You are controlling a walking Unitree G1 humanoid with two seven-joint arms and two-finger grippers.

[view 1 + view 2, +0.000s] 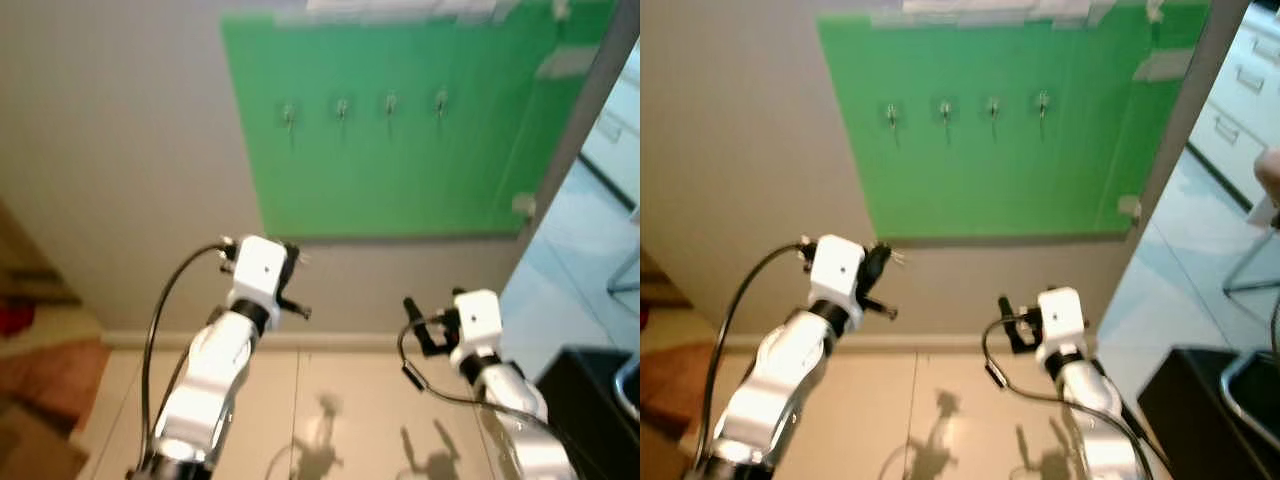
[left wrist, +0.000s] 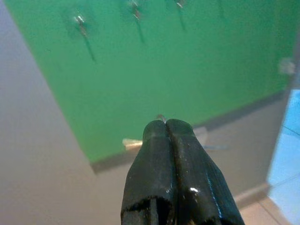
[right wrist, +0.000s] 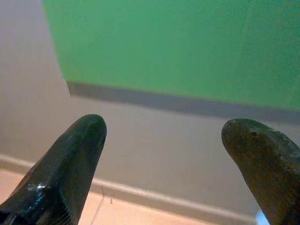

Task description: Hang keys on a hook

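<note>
Right now you are holding the left gripper (image 2: 167, 123) raised toward the green board (image 1: 400, 150), its two black fingers pressed tight together with a thin glint of metal pinched at their tips; I am judging that to be the keys (image 2: 161, 117), though they are too small and blurred to be sure. The four hooks (image 1: 289, 114) are sitting in a row above and ahead of that gripper, well apart from it, the leftmost one nearest its line. You are needing to lift and reach forward, so be aiming the fingertips just above one hook and keeping the ring hanging free below them, then lowering it over the hook before you are easing the grip. Watch the left wrist view for alignment, since the head views are blurring. Further right, the right gripper (image 3: 161, 136) is idling lower down with its fingers spread wide and nothing between them, pointing at the wall beneath the board.
</note>
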